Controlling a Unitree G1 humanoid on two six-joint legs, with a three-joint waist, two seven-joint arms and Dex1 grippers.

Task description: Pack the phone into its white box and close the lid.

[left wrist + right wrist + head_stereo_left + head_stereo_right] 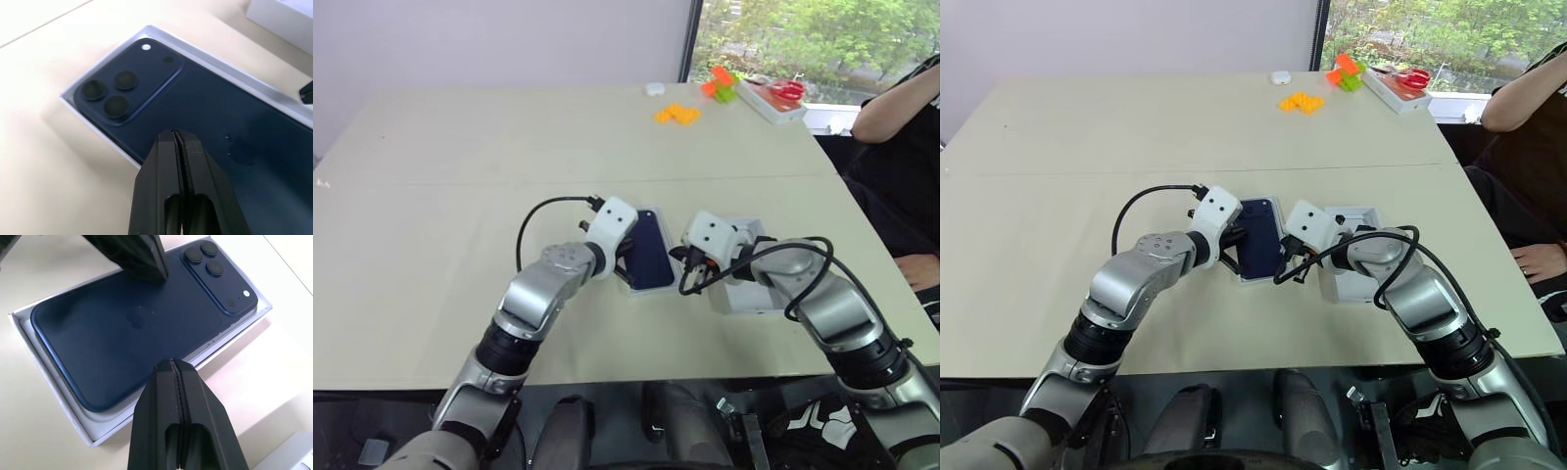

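Observation:
The dark navy phone [122, 333] lies back up inside the white box [53, 382], its camera bump [124, 83] at the far corner. The box sits on the table between my two hands [651, 250]. My left gripper [174, 133] is shut, and its tip rests on or just above the phone's back near the left long edge. My right gripper [172, 362] is shut too, hovering at the box's right rim and holding nothing. A white lid [1351, 279] lies beside the box on its right, partly under my right forearm.
Orange blocks [677, 115], a green and orange toy [720, 83], a small white object [654, 89] and a white tray with a red item [773, 98] sit at the table's far right. A person's arm [896, 108] is at the right edge.

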